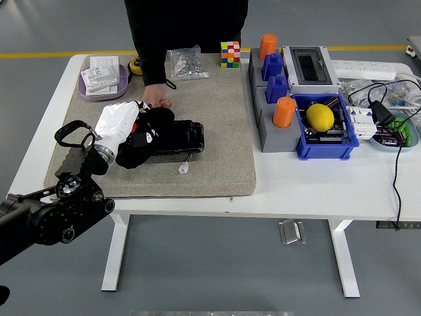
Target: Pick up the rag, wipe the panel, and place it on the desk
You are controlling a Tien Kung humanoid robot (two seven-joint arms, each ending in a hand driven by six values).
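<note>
We see the left hand (pixel 122 128) in from 8 o'clock, white shell over the palm, fingers clenched around a black rag (pixel 146 135) and pressing it onto the left part of the panel (pixel 177 138). The rag is bunched up, no clear long axis; it covers more than half of the panel.

The panel is a glossy black slab with its long axis running 9 to 3 o'clock, right end tipped slightly toward the far edge. It lies flat on the grey mat (pixel 217 118), about at the mat's centre, left to right. A small white connector (pixel 183 168) on thin wires trails out at 6 o'clock from the panel's right half.

At 12 o'clock from the panel we see a person's hand (pixel 155 97), fingers curled down just beside the panel's far edge; we can't tell if it touches. The rest of the person in black stands behind the far side.

The mat covers the left and middle of the white table (pixel 309 184). At its far edge: a bag of small hardware (pixel 184 62) and a colour cube (pixel 229 53). At 3 o'clock: a grey block with orange and blue parts (pixel 273 85), and a blue bin (pixel 325 128) with a yellow lemon (pixel 320 116). Cables at the far right. Grey floor, with a yellow line beyond the table.
</note>
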